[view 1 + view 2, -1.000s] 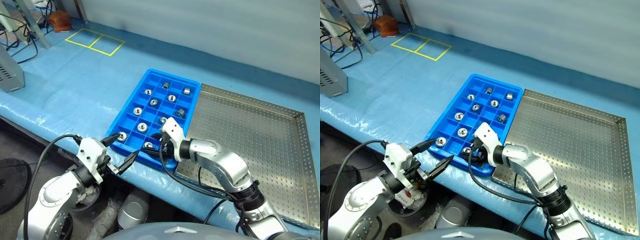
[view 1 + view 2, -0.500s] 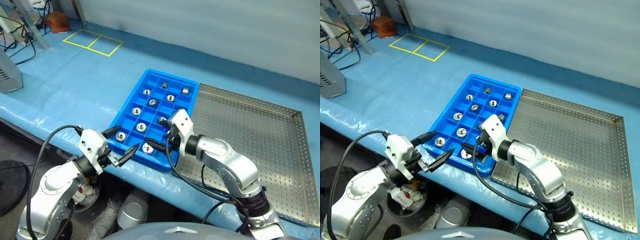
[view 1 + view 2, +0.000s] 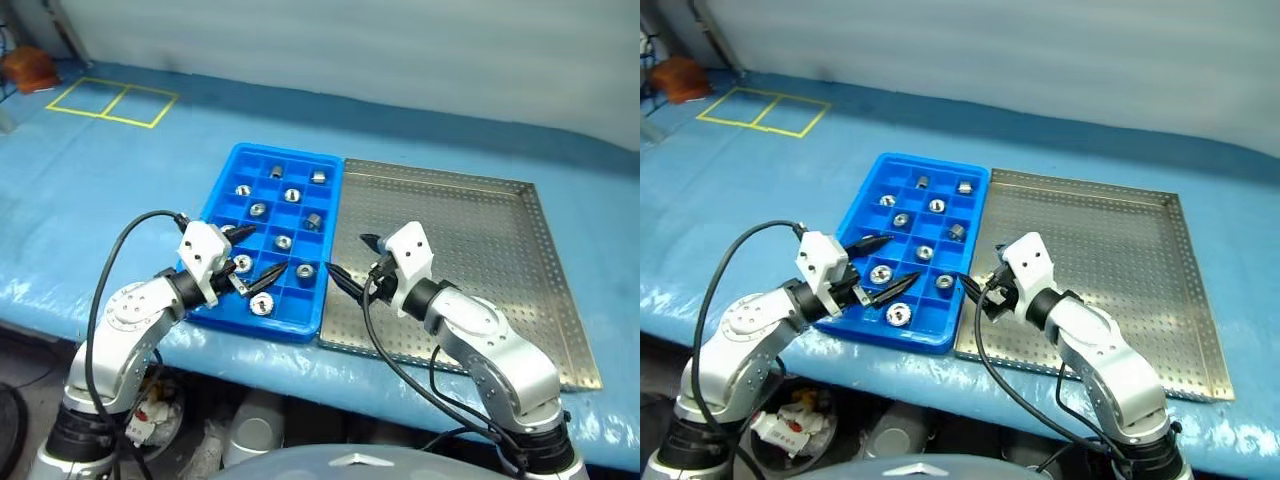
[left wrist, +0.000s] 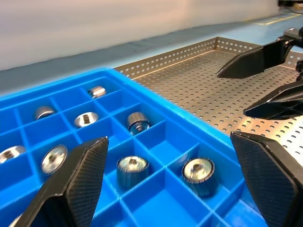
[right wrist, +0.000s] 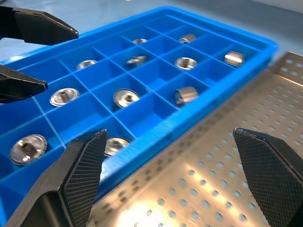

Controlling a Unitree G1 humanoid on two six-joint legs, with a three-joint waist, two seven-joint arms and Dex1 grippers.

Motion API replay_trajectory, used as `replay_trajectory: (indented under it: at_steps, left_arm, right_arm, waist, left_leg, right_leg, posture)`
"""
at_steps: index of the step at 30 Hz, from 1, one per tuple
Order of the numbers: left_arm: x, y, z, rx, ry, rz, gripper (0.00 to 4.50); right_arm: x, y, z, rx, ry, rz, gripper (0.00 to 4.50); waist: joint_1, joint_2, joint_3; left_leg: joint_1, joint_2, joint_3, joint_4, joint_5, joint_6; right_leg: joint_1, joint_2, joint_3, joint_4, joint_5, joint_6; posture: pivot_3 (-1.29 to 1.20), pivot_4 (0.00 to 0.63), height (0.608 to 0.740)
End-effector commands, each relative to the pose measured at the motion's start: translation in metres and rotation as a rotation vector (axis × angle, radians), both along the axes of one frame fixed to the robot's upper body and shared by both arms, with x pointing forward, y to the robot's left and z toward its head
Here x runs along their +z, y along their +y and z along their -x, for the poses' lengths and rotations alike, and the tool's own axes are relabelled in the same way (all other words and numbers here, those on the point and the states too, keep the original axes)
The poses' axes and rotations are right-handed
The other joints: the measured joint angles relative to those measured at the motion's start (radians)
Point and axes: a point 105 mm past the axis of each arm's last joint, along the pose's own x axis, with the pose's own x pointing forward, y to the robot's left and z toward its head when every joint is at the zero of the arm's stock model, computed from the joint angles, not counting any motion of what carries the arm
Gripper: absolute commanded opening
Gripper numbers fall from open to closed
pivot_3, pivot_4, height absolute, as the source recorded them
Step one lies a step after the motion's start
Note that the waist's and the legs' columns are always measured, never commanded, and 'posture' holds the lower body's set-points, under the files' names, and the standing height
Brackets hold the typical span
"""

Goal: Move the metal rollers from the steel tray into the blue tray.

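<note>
The blue tray [image 3: 260, 325] lies left of the steel tray [image 3: 470, 230], their sides touching. Several metal rollers [image 3: 283, 241] sit one per compartment in the blue tray, seen close in the left wrist view [image 4: 133, 166] and the right wrist view [image 5: 126, 97]. My left gripper [image 3: 262, 252] hovers open over the tray's near compartments with nothing between its fingers. My right gripper [image 3: 350, 256] is open over the steel tray's left rim, pointing toward the blue tray and holding nothing. Its fingers [image 4: 255, 59] show in the left wrist view.
Both trays rest on a blue covered table [image 3: 120, 190] whose front edge runs just below them. A yellow taped rectangle [image 3: 110, 100] marks the far left, with an orange object [image 3: 25, 68] beyond it. A grey wall stands behind.
The camera has swung to the right. My right gripper has drawn back from the blue tray's near compartments to the steel tray's left rim. My left gripper has advanced from the table edge over the blue tray.
</note>
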Motion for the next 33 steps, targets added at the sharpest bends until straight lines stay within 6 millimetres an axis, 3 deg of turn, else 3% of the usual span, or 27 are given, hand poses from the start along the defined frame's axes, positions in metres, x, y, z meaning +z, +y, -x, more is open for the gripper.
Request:
replay_trajectory:
  at_steps: [1, 9, 33]
  left_arm:
    - [0.0055, -0.0079, -0.0018, -0.041, -0.035, 0.007, 4.5]
    - [0.0023, -0.0106, -0.0014, -0.065, -0.026, 0.007, 4.5]
    - [-0.0012, -0.0087, 0.0033, -0.064, -0.017, 0.007, 4.5]
  right_arm:
    - [0.0154, -0.0057, 0.0043, -0.035, -0.071, -0.009, 4.49]
    - [0.0133, -0.0126, 0.0079, -0.078, -0.067, -0.009, 4.49]
    - [0.0111, -0.0117, 0.0047, -0.069, -0.056, -0.006, 4.49]
  waist:
    - [-0.038, 0.0, 0.0]
    - [-0.118, 0.0, 0.0]
    - [-0.113, 0.0, 0.0]
  left_leg:
    - [0.001, 0.0, 0.0, 0.0, 0.0, 0.0]
    - [0.014, 0.001, 0.001, -0.004, 0.0, 0.0]
    - [0.014, 0.003, 0.002, -0.003, 0.0, 0.001]
  right_leg:
    - [0.001, 0.0, 0.0, 0.0, 0.001, -0.002]
    - [0.008, 0.0, 0.005, 0.003, -0.003, -0.003]
    - [0.007, -0.001, 0.008, 0.004, -0.003, -0.003]
  posture:
    - [0.11, 0.15, 0.74]
    - [0.1, 0.15, 0.74]
    - [0.13, 0.15, 0.74]
